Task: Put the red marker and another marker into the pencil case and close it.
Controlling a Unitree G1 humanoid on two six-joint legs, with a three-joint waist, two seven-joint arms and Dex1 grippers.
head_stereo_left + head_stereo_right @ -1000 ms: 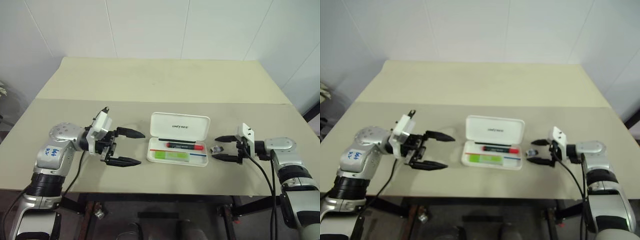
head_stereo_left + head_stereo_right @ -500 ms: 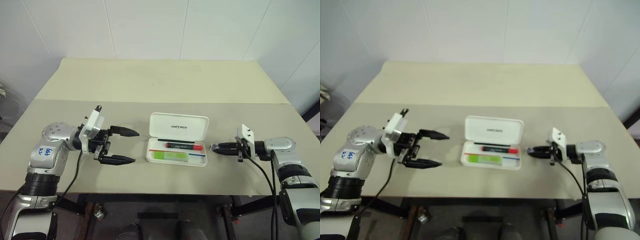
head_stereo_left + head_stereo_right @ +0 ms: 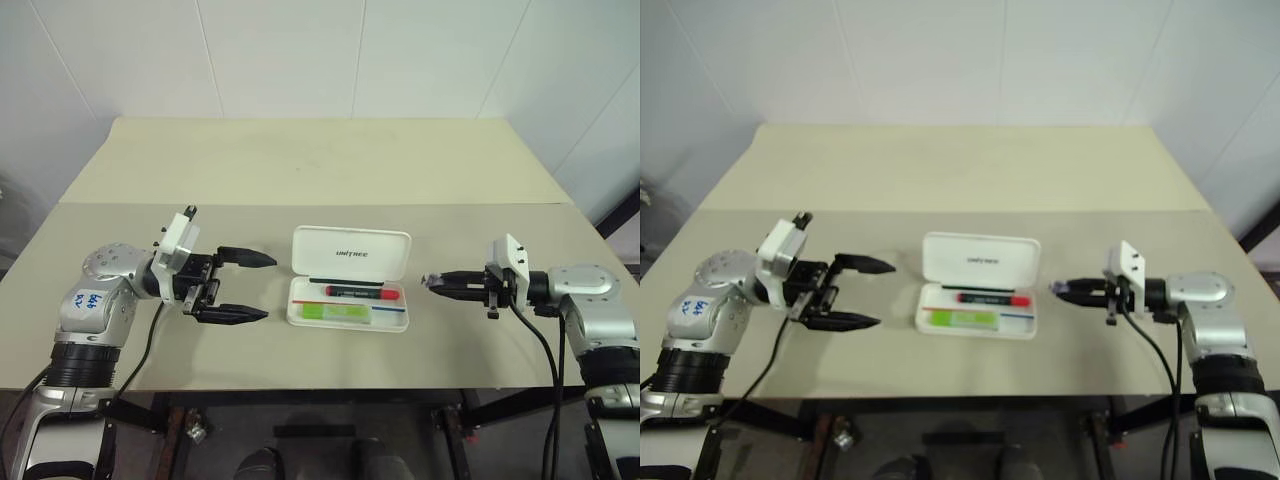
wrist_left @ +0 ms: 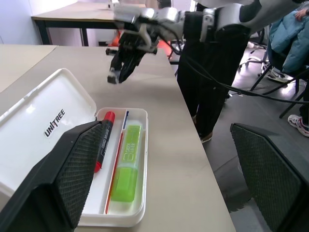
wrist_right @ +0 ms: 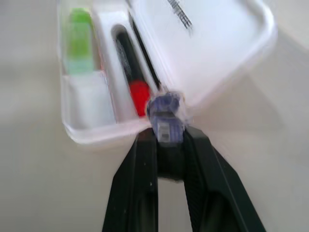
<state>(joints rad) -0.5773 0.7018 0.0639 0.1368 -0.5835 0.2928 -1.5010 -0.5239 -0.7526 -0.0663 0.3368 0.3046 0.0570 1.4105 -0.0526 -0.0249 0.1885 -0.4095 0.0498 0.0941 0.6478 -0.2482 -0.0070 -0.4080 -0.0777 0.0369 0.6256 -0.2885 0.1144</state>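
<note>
right gripper (image 3: 432, 282) is clamped on a small bluish-grey clear bit (image 5: 165, 114), can't tell what it is; it's off the table (image 3: 300, 165), just right of the case. left gripper (image 3: 258, 287) spread wide, holding nothing, hovering level just left of the case, pointing at it.

flat white rectangular plastic hinged pencil case (image 3: 350, 253) sits mid-table, lid up w/ dark lettering. slim black marker w/ red cap (image 3: 354, 291) lies in the far slot of the tray; short bright light-green marker (image 3: 335, 312) in the near slot, beside the red/blue stripe. both fully inside, nothing overhanging the rim as far as i can see.

step judgement: loading isn't done yet, closing comes after. small bit in r gripper is a task item afaict, prob being loaded into the case.

next move needs: r gripper to put that bit in the case, then one gripper gets behind the lid's top edge and swings it fwd/down over the tray, other braces the base so it doesn't slide. press till the lid seats flush.
</note>
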